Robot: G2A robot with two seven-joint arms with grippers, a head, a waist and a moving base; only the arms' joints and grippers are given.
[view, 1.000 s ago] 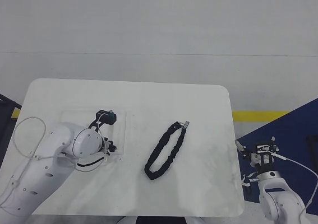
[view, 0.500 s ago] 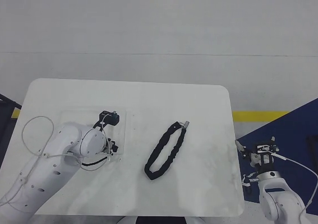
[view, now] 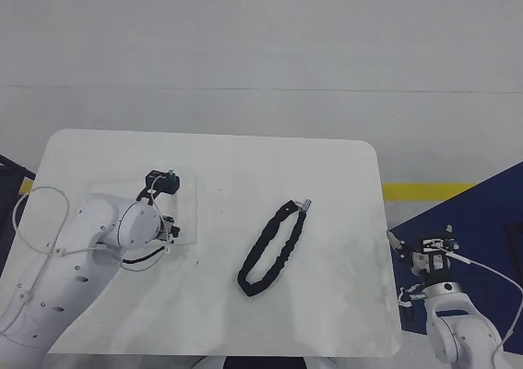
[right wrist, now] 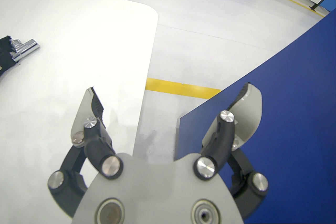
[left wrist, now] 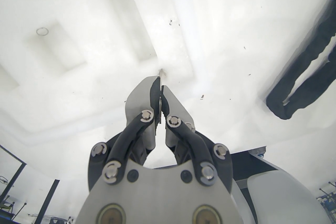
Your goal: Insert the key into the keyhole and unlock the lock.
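Observation:
My left gripper (left wrist: 160, 87) is shut on a thin metal key (left wrist: 160, 76), seen edge-on, its tip poking out past the fingertips. It hovers over the corner of a white moulded tray (left wrist: 110, 25), near the table's left side, where the left arm (view: 118, 231) hangs over the tray (view: 194, 212). The black fabric-covered chain lock (view: 273, 247) lies mid-table, apart from the key, with its chrome lock cylinder (view: 304, 202) at the far end. The lock's loop (left wrist: 302, 88) and cylinder (right wrist: 25, 49) show in the wrist views. My right gripper (right wrist: 169, 91) stands open at the table's right edge, holding nothing.
A small wire ring (left wrist: 42, 31) lies in one recess of the tray. A blue panel (right wrist: 275, 104) stands just off the table's right edge (right wrist: 147, 64). Yellow floor tape (view: 427, 190) runs beyond it.
The left arm has shifted back and to the left over the tray, carrying the key. The chain lock and the right arm have not moved.

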